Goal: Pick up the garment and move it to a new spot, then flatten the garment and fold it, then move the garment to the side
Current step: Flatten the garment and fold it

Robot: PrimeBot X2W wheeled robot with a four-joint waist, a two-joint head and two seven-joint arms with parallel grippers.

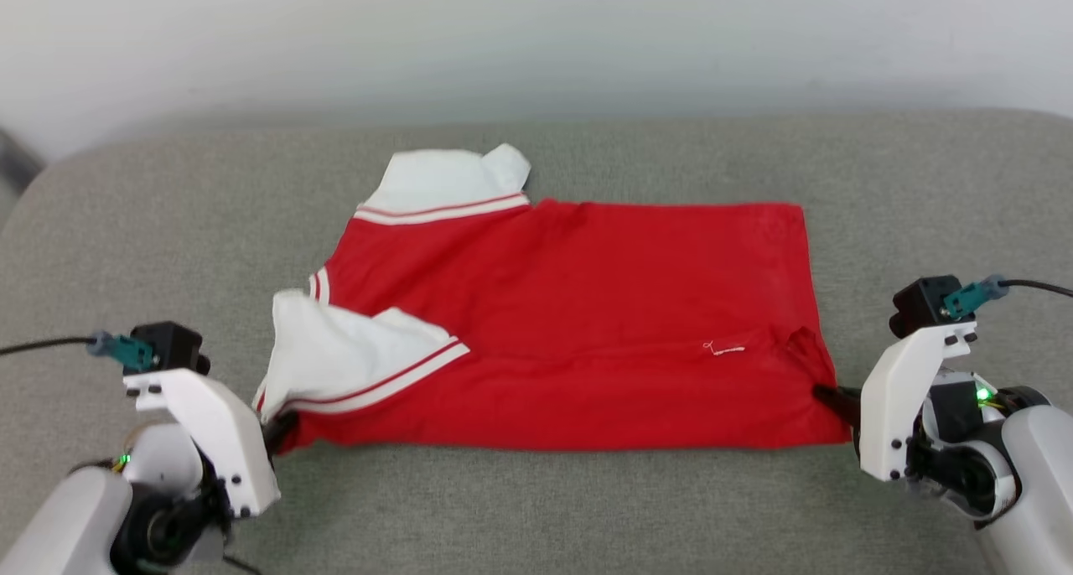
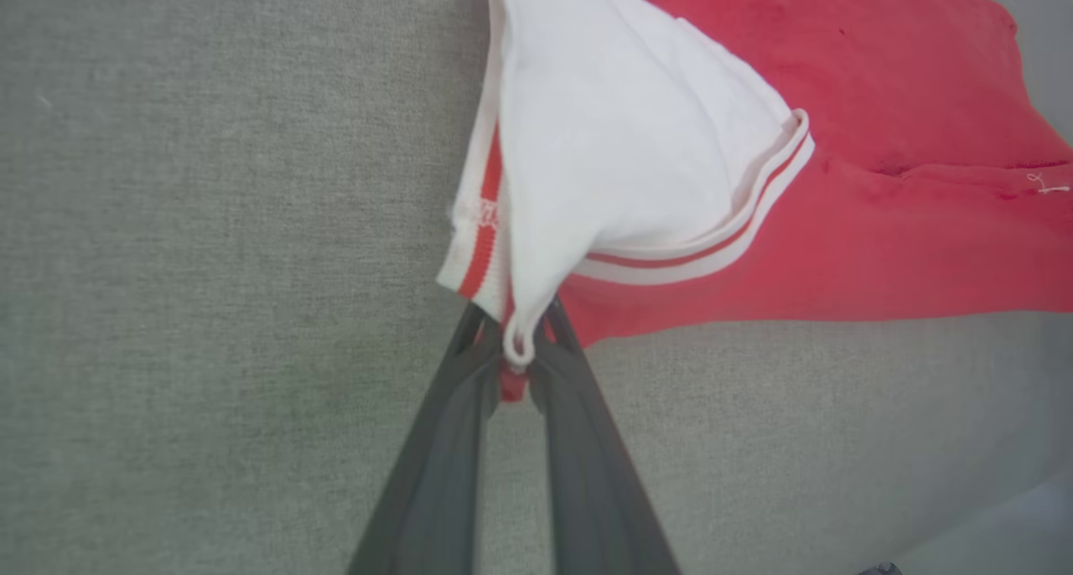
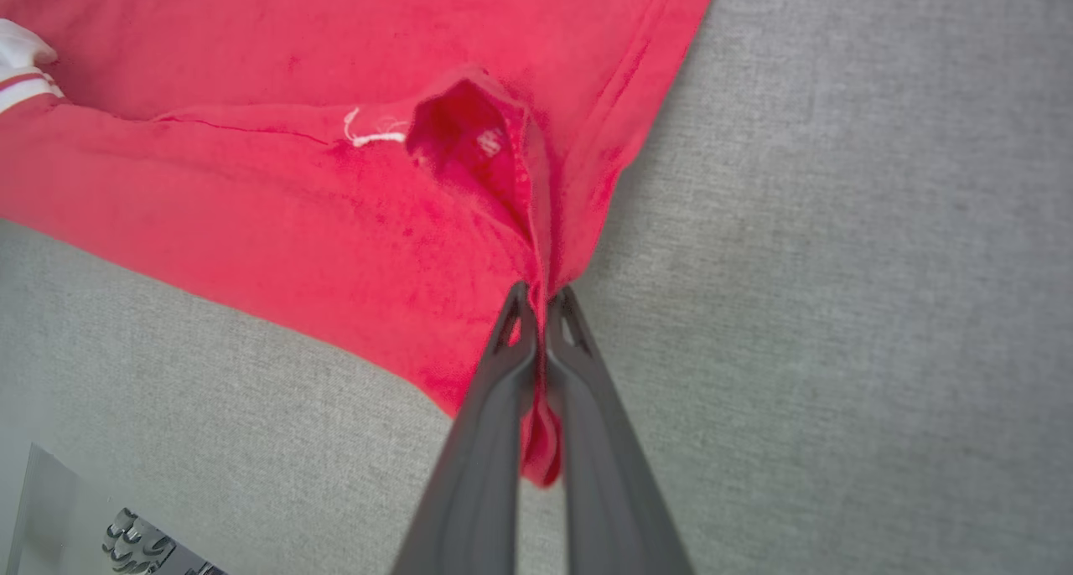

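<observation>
**Garment on the padded surface, both corners gripped.** You see the garment (image 1: 587,323) lying sideways on a grey fabric-covered surface (image 1: 536,508). Its sleeve end is toward the robot's left and its straight hem toward the robot's right.

- **Body:** The body is a red knit, matt and faintly fuzzy, and roughly rectangular. Note the near long edge, which is doubled over into a band running from sleeve to hem corner. A short white thread (image 1: 725,349) sits on that fold near the hem end.
- **Sleeves:** Both sleeves are short and white. The far sleeve (image 1: 444,181) lies flat at the garment's far left. The near sleeve (image 1: 352,357) is turned across the red body as a soft triangle. Each ends in a ribbed cuff with red-and-white stripes.
- **Left end effector (image 1: 281,431):** Its two dark tapering fingers are clamped on the near left corner. In the left wrist view, a white loop of sleeve and a red tab of cloth are pinched between them.
- **Right end effector (image 1: 830,397):** It is clamped on the near right hem corner. In the right wrist view, red cloth runs down between the fingers and puckers into a small pocket just beyond the tips.
- **Surface:** The covering is a coarse, even weave. The surface has rounded far corners and stands against a pale wall (image 1: 536,38).
</observation>
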